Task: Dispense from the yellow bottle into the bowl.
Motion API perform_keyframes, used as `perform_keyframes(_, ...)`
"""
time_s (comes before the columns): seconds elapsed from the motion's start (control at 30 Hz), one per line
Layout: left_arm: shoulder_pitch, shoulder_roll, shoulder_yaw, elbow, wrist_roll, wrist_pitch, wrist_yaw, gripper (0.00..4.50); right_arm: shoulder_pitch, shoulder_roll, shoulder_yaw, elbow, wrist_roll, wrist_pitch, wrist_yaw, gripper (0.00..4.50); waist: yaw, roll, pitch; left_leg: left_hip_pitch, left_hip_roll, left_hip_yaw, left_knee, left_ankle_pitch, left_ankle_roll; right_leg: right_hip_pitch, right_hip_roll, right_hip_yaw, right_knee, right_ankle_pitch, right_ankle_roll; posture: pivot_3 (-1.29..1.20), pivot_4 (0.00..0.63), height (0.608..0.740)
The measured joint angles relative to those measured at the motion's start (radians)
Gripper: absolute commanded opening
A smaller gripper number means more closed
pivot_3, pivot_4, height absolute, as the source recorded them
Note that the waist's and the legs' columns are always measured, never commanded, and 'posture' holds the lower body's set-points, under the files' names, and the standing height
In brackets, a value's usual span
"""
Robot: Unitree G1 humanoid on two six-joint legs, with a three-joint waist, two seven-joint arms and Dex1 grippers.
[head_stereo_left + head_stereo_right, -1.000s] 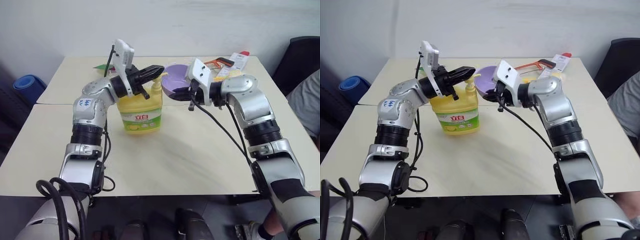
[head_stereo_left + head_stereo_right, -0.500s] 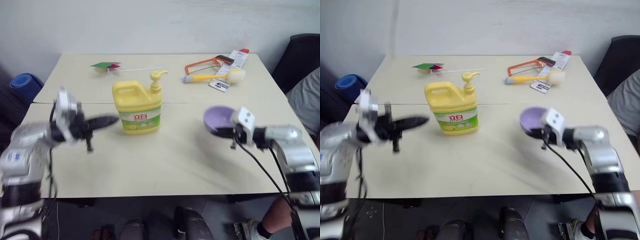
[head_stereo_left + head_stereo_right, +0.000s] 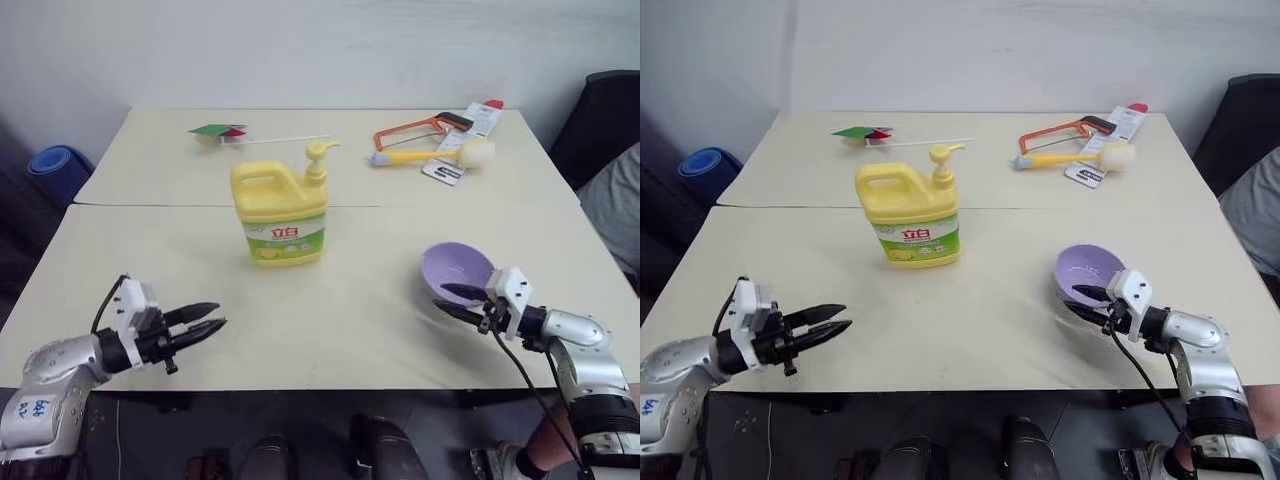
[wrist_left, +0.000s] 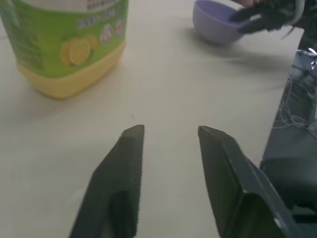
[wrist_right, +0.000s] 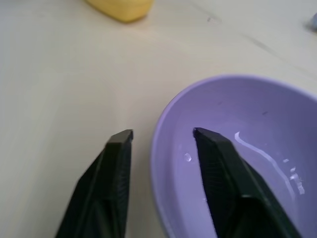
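The yellow bottle (image 3: 280, 215) stands upright mid-table, its pump top (image 3: 318, 152) facing right; its label also fills a corner of the left wrist view (image 4: 69, 39). The lilac bowl (image 3: 457, 270) sits on the table at the right front, with a shiny wet streak inside (image 5: 257, 148). My right gripper (image 5: 163, 134) is open astride the bowl's near rim, one finger inside and one outside. My left gripper (image 3: 208, 318) hangs open over the table's left front, holding nothing and well short of the bottle.
At the back right lie an orange hacksaw (image 3: 410, 130), a yellow-handled brush (image 3: 430, 153) and a packet (image 3: 470, 120). A coloured pinwheel on a stick (image 3: 218, 131) lies at the back. A person (image 3: 615, 205) sits beyond the right edge. A seam (image 3: 150, 206) crosses the table.
Both arms have dropped back toward the table's front edge. The bowl moved from beside the pump to the right front. Both grippers have gone from shut to open.
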Motion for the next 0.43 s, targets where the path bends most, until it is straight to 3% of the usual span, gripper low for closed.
perform_keyframes(0.13,0.059,-0.016,0.015,0.024,0.054,-0.122,0.025,3.96,0.102,-0.002,-0.037,-0.163,0.093,-0.006,0.035,4.39,0.011,0.000,0.000,0.000,0.001,-0.001,0.000,-0.001,0.000,0.000,-0.004,0.000,0.000,0.000,-0.001,0.00,0.150,0.740)
perform_keyframes(0.2,0.094,-0.020,0.021,0.029,0.077,-0.162,0.040,4.46,0.186,0.001,-0.033,-0.289,0.133,-0.001,0.054,4.50,0.014,0.000,0.000,0.000,0.001,-0.001,0.000,-0.002,0.000,0.000,-0.006,-0.001,-0.001,-0.001,-0.001,0.00,0.150,0.740)
perform_keyframes(0.33,0.147,-0.093,0.016,-0.008,0.129,-0.222,0.140,4.46,0.394,0.022,0.000,-0.504,0.156,-0.016,0.073,4.50,0.018,-0.002,-0.001,0.000,0.000,-0.001,0.000,-0.003,0.002,0.000,-0.009,-0.002,-0.001,0.000,-0.001,0.00,0.150,0.740)
perform_keyframes(0.43,0.193,-0.110,-0.028,-0.034,0.200,-0.317,0.160,4.46,0.489,0.045,0.049,-0.552,0.133,-0.050,0.071,4.50,0.015,-0.003,-0.002,0.003,-0.001,0.002,0.000,-0.004,0.003,0.001,-0.010,0.000,-0.002,0.000,-0.001,0.00,0.150,0.740)
